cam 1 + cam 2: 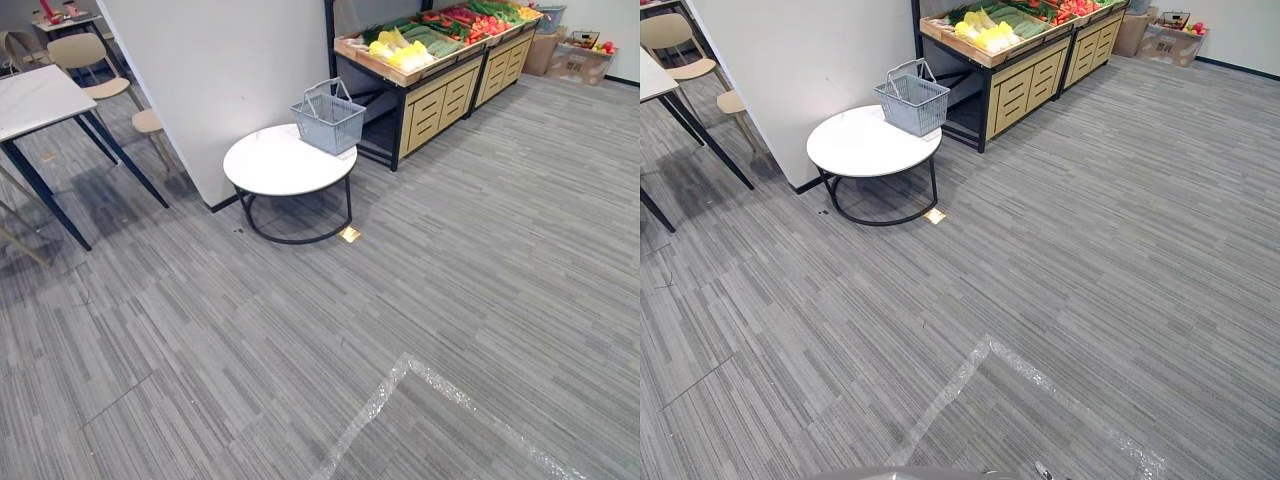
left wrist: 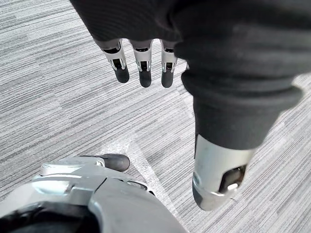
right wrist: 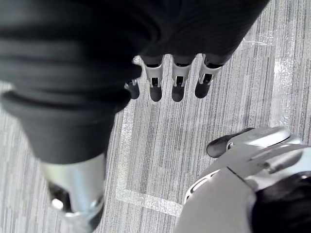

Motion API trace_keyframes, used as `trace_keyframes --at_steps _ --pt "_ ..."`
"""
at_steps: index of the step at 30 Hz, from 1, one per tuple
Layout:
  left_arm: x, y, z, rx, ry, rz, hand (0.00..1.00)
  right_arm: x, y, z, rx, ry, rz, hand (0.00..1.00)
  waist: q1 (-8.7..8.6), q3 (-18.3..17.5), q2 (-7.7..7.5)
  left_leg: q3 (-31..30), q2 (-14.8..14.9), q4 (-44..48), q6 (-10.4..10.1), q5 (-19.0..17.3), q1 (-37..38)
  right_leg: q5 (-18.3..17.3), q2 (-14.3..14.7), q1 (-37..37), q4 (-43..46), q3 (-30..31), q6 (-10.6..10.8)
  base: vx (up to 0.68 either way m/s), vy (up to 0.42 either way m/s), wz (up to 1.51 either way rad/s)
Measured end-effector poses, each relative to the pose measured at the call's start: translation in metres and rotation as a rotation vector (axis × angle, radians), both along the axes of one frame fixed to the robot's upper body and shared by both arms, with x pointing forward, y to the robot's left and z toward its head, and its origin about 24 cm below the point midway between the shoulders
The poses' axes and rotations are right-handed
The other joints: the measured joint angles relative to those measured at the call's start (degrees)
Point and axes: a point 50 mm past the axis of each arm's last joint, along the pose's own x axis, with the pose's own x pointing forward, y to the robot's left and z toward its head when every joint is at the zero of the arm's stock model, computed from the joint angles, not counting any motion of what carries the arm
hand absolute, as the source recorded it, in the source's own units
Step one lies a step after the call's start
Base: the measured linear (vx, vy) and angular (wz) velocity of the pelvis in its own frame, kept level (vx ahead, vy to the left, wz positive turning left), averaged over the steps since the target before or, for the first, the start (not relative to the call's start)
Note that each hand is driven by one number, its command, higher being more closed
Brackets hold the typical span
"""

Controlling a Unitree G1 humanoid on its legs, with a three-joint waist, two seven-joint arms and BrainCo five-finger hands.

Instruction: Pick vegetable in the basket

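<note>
One grey basket [image 1: 328,122] stands upright on round table [image 1: 270,165], handles raised.

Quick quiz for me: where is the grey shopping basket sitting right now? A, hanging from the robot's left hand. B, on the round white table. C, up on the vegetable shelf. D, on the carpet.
B: the basket stands near the far edge of the round white table, beside the vegetable shelf, while the left hand and right hand hang open over the carpet.
</note>
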Motion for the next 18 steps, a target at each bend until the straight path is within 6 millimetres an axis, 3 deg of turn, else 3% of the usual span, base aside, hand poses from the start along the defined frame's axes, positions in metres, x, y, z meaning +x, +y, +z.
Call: trace_keyframes --at_steps 1,10,18 --pt "0.0006 0.0 0.0 0.0 -0.001 0.0 0.0 0.0001 0.0 0.0 -0.001 0.001 0.004 0.0 0.02 0.57 -0.67 0.32 0.07 0.0 -0.32 -0.21 0.16 0.02 0.07 0.19 -0.19 0.0 0.06 0.04 -0.02 -0.04" --pt "0.0051 0.0009 0.0005 0.007 -0.01 -0.013 0.0 0.0077 0.0007 0.0004 -0.008 -0.012 0.005 0.0 -0.02 1.64 -0.16 1.36 0.42 -0.32 -0.57 -0.37 1.03 -0.17 0.32 1.18 -1.01 0.07 1.76 -0.01 -0.025 -0.04" --pt "0.0052 0.001 0.0006 0.01 -0.011 -0.016 0.0 0.007 0.0005 0.0004 -0.013 -0.007 0.009 0.0 -0.01 1.91 -0.55 1.4 0.73 -0.4 -0.56 -0.42 1.02 0.25 0.64 1.15 -1.16 0.02 1.24 -0.04 -0.02 0.0"
